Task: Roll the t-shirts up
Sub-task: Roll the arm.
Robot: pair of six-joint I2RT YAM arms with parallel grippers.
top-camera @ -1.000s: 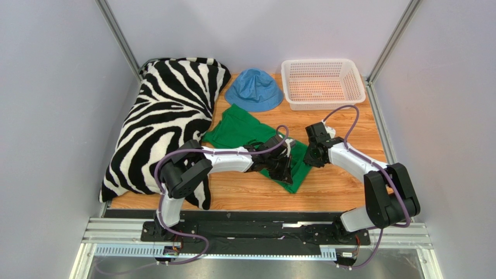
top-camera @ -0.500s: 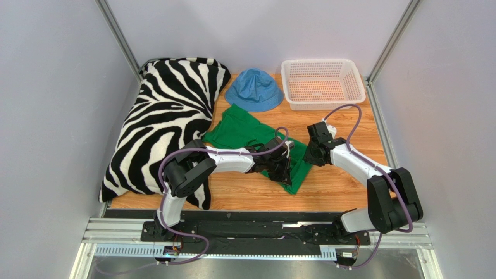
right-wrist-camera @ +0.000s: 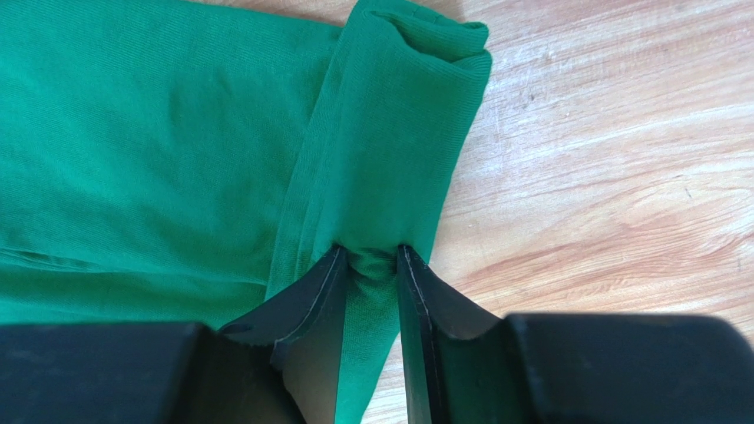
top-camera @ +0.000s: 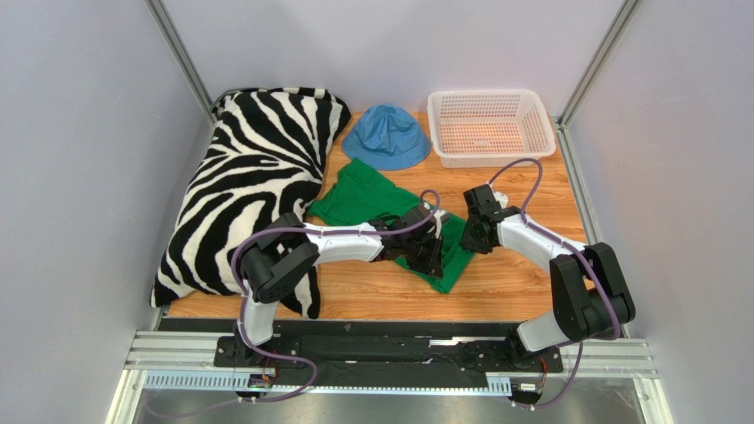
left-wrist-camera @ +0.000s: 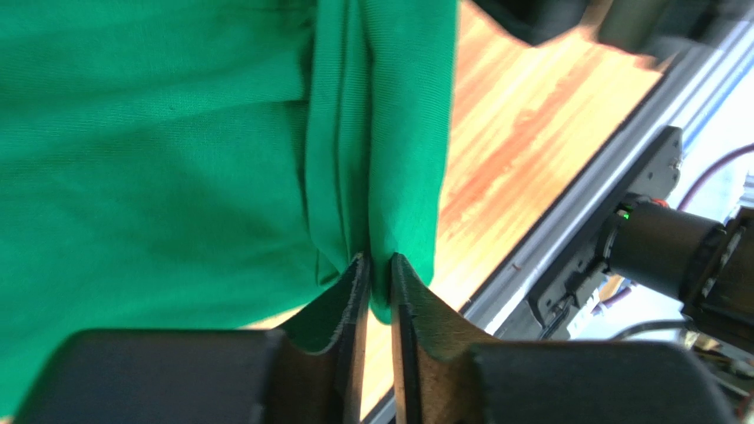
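The plain bright green cloth t-shirt (top-camera: 358, 199) lies mid-tabletop (top-camera: 372, 300), its part-made roll running 1 to 7 o'clock. The left tool (left-wrist-camera: 379, 261) and right tool (right-wrist-camera: 367, 256) (both nearly closed) pinch its 2 ends, with flat cloth toward 10 o'clock.

bright even light, soft shadows, top view sharp, left wrist view's far corner blurred

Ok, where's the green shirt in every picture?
Top view: shirt in the middle of the table.
Left wrist: shirt fills the left and top.
Right wrist: shirt covers the left, with its rolled edge in the middle.
Shared landmark: the wooden table, right beside the shirt.
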